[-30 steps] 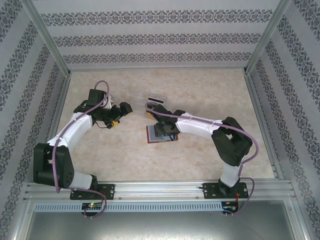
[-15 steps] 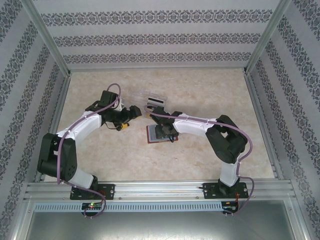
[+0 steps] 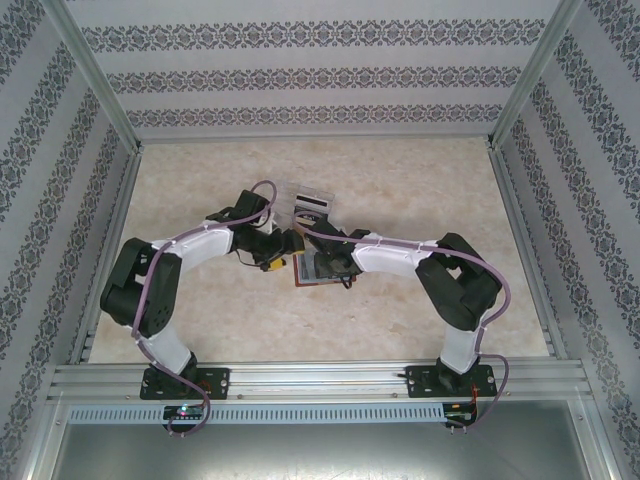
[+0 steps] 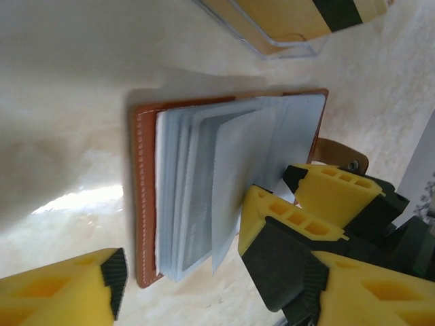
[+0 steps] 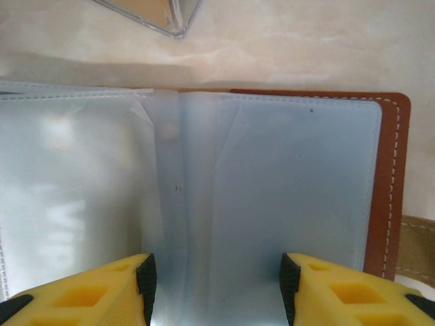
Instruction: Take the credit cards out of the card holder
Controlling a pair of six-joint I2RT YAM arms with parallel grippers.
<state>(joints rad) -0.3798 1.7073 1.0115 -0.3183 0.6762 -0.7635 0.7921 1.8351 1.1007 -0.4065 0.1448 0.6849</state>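
My left fingers (image 4: 61, 292) hang open just left of the brown leather card holder with clear plastic sleeves (image 4: 145, 204). The holder lies spread flat in the middle of the pale marble-look bench (image 3: 200, 190), and nothing sits between those fingers yet. My right fingers (image 5: 81, 292) stand apart too, tips on the sleeves either side of the fold, gripping nothing I can make out.

To do this well, I would pin the holder with the right, then bring the left in low along a sleeve's open edge and pinch card, not plastic.

Beyond the holder sits a clear plastic case of tan, black-striped cards (image 3: 312, 201).

I count one holder, one case and several sleeves. Whether any sleeve holds a card, I cannot tell.
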